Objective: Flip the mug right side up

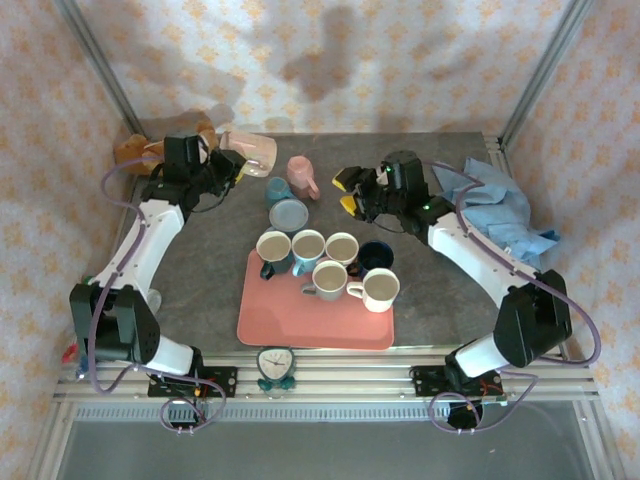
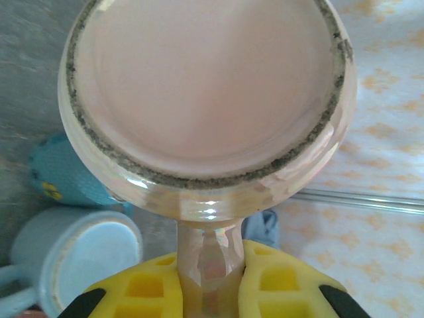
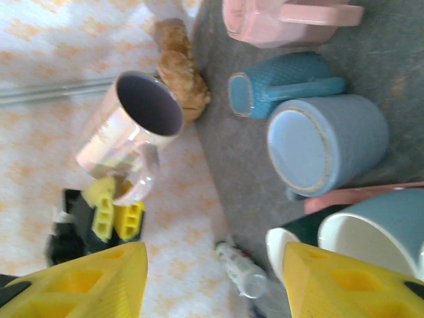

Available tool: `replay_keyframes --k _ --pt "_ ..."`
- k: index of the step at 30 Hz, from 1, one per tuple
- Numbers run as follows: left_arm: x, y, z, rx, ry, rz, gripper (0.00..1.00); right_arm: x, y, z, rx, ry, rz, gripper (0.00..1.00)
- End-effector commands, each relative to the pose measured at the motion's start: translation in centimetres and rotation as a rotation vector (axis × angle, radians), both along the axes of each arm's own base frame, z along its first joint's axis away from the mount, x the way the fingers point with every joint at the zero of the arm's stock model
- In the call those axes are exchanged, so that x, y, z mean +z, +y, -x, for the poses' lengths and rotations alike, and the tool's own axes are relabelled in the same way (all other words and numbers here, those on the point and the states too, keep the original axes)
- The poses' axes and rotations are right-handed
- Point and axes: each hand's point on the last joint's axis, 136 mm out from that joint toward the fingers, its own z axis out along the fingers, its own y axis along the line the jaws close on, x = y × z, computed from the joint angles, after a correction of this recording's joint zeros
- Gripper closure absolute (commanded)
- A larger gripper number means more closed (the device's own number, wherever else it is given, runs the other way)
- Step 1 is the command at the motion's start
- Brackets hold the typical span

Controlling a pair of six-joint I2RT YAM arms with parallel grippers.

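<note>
- tray [image 1: 300, 325] near centre of tabletop [image 1: 200, 260], upright cups on it, not the target.
- blue cup [image 1: 288, 214] mouth down and teal cup [image 1: 277, 188] mouth down, just beyond the tray, between the two tools.
- right tool [image 1: 350, 192] right of centre, released: fingers wide apart, nothing between them. Well apart from the mug, which lies to its left.
- left tool [image 1: 215, 167] far left, clenched on the handle of the mug [image 1: 250, 150].
- mug at far left, looks lifted off the tabletop, just right of the left tool.
- key relation: mug's long axis is roughly level. The mouth points right toward the right tool, and the base faces back at the left wrist camera.
- judgement: not upright yet. The left arm has it, so a wrist roll should bring the mouth up before it's set down. Right arm needed too.
- risk (judgement): a handle-only grip may let the mug swing.
- writing: none readable; faint marks on the mug's side are too blurred.
</note>
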Motion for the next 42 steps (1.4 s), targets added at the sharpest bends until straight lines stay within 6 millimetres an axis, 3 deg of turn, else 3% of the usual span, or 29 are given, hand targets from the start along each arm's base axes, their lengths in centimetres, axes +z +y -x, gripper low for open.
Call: replay_keyframes --k 1,7,20,35,42 --pt "8.9 -1.0 0.5 -0.029 -0.318 0.153 1.0 4.8 0.1 -0.6 -0.098 -0.052 -0.189 0.43" --pt "9.7 -2.0 2.3 -0.044 -0.352 0.218 1.0 4.9 1.3 -0.7 -0.117 0.004 -0.326 0.48" --pt "10.6 -5.6 4.1 -0.072 -0.371 0.306 1.0 6.5 7.3 -0.3 -0.016 0.009 -0.422 0.53" --pt "10.5 -6.9 4.6 -0.071 -0.353 0.331 1.0 7.2 9.8 -0.5 -0.017 -0.005 -0.49 0.55" --pt "10.6 -7.0 4.9 -0.063 -0.348 0.339 1.0 6.8 10.1 -1.1 -0.062 -0.016 -0.49 0.61"
